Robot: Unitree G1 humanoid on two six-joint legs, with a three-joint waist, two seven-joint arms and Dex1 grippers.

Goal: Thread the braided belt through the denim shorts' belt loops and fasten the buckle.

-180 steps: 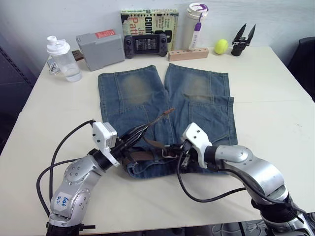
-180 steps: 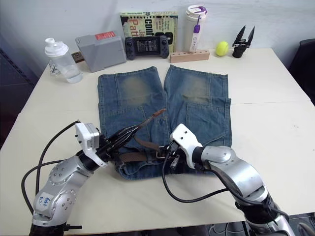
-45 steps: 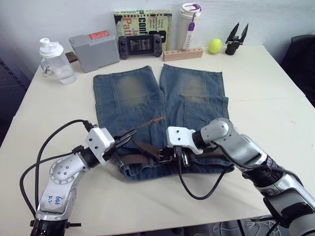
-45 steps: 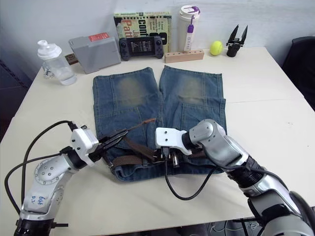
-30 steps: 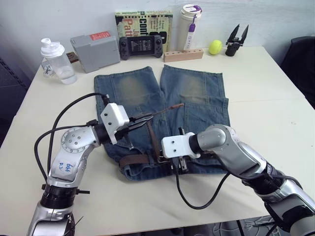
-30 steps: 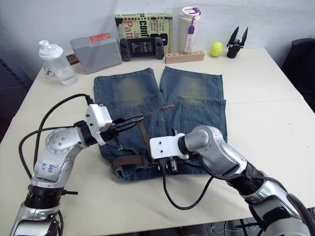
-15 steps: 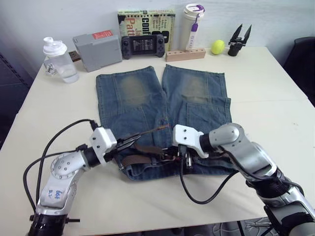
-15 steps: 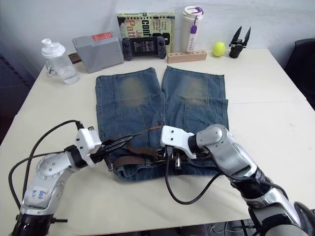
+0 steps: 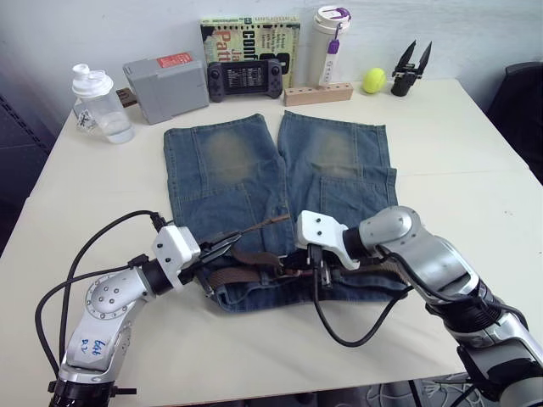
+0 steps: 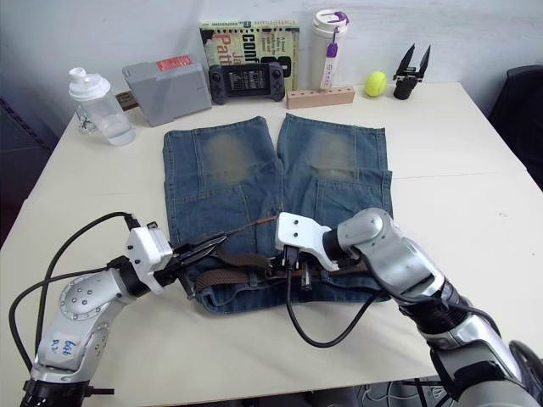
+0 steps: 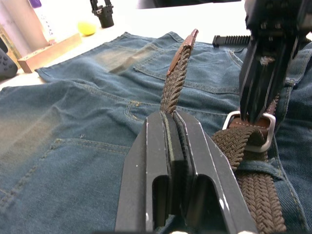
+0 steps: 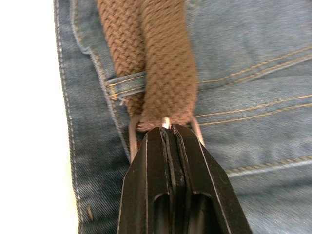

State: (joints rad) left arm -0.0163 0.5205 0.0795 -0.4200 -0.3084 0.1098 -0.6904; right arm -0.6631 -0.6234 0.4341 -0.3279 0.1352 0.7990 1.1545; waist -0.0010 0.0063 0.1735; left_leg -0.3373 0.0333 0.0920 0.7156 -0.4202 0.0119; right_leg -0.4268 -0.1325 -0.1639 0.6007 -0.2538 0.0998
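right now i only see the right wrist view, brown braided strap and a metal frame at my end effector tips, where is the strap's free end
observer: the left end effector is shut on the dark-brown braided belt just behind its tan leather tip, which points up over the faded blue denim shorts.
operator: and my own tips, where on the frame
observer: in the left wrist view the right end effector comes down from above onto the far bar of the silver rectangular metal buckle.
operator: anything beyond the shorts
observer: a pale wooden block lies just past the leg hems.
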